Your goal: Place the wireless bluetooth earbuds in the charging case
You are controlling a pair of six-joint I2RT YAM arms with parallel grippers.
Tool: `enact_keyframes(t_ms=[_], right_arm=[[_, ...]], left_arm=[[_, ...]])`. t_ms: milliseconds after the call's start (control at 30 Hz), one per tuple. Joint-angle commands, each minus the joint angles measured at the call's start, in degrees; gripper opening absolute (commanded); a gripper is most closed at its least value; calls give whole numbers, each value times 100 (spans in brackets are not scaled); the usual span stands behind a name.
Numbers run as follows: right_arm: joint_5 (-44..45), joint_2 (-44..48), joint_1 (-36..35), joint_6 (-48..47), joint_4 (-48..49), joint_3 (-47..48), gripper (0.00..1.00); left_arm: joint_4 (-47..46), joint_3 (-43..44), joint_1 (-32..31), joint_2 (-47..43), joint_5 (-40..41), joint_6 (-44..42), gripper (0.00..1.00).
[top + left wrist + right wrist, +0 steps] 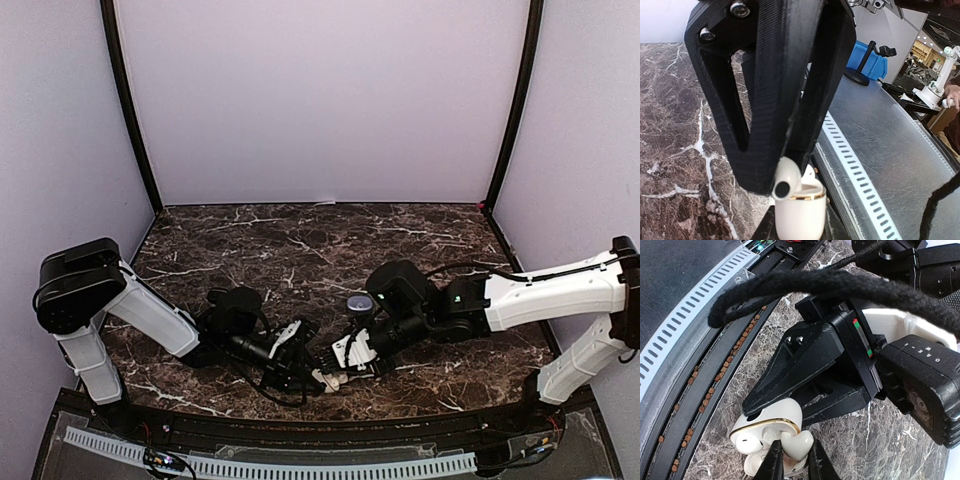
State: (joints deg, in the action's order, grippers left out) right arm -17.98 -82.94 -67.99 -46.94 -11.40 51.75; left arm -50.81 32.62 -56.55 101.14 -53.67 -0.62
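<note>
The white charging case (pixel 774 412) with a gold rim sits open near the table's front edge (pixel 323 380). My left gripper (pixel 785 172) is shut on it, black fingers (pixel 790 370) on either side of its body. One white earbud (pixel 746 440) sits in the case and pokes out of the rim in the left wrist view (pixel 786 181). My right gripper (pixel 795 449) is shut on a second white earbud (pixel 799 437), held right at the case's mouth. The case's other half (pixel 765 467) shows below, partly hidden by my fingers. In the top view the two grippers meet tip to tip.
The dark marble table (pixel 320 250) ends just beyond the case at a metal ledge with a slotted white strip (pixel 855 165) (pixel 690 315). A thick black cable (pixel 790 287) loops over the left wrist. A blue object (pixel 867 60) stands off the table.
</note>
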Motion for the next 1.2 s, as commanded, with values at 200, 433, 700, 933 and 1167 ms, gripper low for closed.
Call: enact_keyframes(t_ms=[200,433,700,933,1167], right_arm=[[-135,226,-100,-93,304,-133,11],[-212,198,-103,-122,227,-53,29],[-312,32,-118,-220,66,148,28],[-457,22,-127,-237,42,171,23],[-479,99,-126,-228,106,126,20]], left_arm=[[-763,72,-40,10,-534,424,3],[-419,168,-40,12,-531,300,3],[-281,201,-40,-7,-590,247,3],[-285,214,-42,19,-655,265,3],[-314,211,-40,63,-680,304,3]])
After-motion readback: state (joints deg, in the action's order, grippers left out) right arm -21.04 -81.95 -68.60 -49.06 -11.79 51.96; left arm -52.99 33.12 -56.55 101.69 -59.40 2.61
